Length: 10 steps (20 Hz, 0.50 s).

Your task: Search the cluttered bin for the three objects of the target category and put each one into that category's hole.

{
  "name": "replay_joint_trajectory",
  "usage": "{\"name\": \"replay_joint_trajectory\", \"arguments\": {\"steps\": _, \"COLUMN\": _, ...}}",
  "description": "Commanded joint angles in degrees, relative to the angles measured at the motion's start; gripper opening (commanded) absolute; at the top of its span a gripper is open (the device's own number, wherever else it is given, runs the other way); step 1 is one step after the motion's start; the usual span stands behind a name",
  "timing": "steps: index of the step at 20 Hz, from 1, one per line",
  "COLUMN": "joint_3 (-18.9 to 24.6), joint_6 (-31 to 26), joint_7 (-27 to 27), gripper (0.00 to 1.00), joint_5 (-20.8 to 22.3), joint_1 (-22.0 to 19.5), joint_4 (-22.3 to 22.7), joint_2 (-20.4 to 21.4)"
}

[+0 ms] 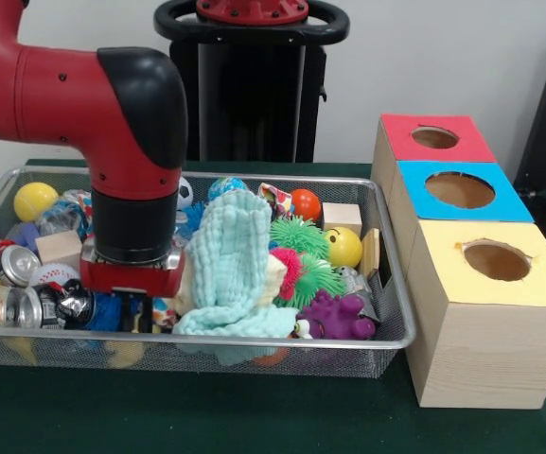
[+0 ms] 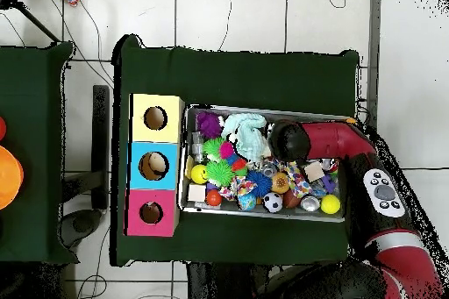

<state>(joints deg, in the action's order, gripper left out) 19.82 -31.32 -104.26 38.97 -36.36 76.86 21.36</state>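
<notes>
Wire bin (image 1: 386, 346) front and centre on green table (image 1: 254, 416), packed with clutter. Pale green cloth (image 1: 235, 270) heaped mid-bin, purple spiky toy (image 1: 334, 317) beside it. Gripper (image 1: 138, 317) sunk among cans (image 1: 12, 305) at bin's left; jaw state unreadable. Three-hole box (image 1: 481, 312) stands just right.

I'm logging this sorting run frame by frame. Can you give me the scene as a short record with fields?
arm: reaching down into the wire bin, at the left in the front view
gripper: low among the clutter, open or closed unreadable
bin contents: light green cloth, purple toy, yellow smiley ball, cans, balls, wooden blocks
boxes: red box, blue box, yellow box, each with a round hole on top, beside the bin
</notes>
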Motion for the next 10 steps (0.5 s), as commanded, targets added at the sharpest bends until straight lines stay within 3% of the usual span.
{"name": "replay_joint_trajectory", "arguments": {"steps": 1, "joint_3": 5.7, "joint_6": -4.0, "joint_7": 2.5, "gripper": 0.0, "joint_5": -6.8, "joint_1": -2.2, "joint_4": 9.3, "joint_2": 9.2}}
{"name": "replay_joint_trajectory", "arguments": {"steps": 5, "joint_3": 8.1, "joint_6": -7.4, "joint_7": 2.8, "gripper": 0.0, "joint_5": -12.4, "joint_1": -3.7, "joint_4": 16.1, "joint_2": 17.4}}
{"name": "replay_joint_trajectory", "arguments": {"steps": 10, "joint_3": 7.7, "joint_6": -8.8, "joint_7": 2.2, "gripper": 0.0, "joint_5": -15.9, "joint_1": -2.9, "joint_4": 18.2, "joint_2": 20.9}}
